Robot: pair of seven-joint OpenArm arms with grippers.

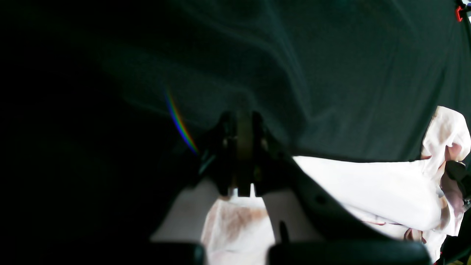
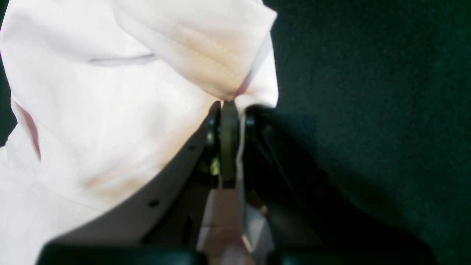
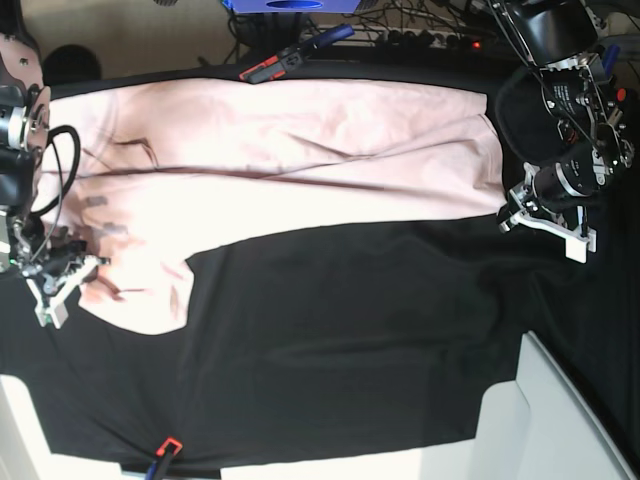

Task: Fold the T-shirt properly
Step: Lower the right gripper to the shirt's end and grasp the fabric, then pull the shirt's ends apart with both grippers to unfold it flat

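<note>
Gripping soft pink T-shirt (image 3: 300, 160) hem: left end effector (image 1: 244, 156) | right end effector (image 2: 230, 110) pinching sleeve | cloth (image 3: 350, 330) black, wrinkled

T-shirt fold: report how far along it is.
Done: the T-shirt already lies lengthwise across the black table cloth, apparently doubled over once. In hand: the left gripper is shut on cloth at one end and the right gripper is shut on a sleeve edge at the other. Left: the sleeve near the right gripper sticks out, and the long strip needs folding down into a compact stack.
</note>
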